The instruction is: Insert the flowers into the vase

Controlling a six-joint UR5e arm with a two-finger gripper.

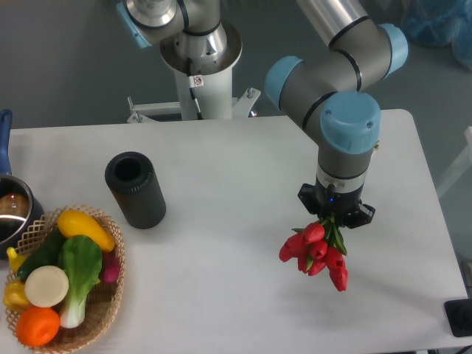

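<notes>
The flowers [316, 254], a bunch of red tulip buds with green leaves, hang below my gripper [335, 216] at the right of the white table [236, 155]. The gripper points down and is shut on the stems; its fingers are mostly hidden by the wrist and the leaves. The bunch looks lifted off the table, buds tilted to the lower left. The vase [135, 189], a matte black ribbed cylinder with an open round mouth, stands upright at the left middle, far to the left of the gripper.
A wicker basket [110, 310] of toy vegetables sits at the front left corner. A metal pot [11, 210] with a blue handle is at the left edge. The arm's white base [203, 74] stands behind the table. A dark object [461, 317] is at the right front.
</notes>
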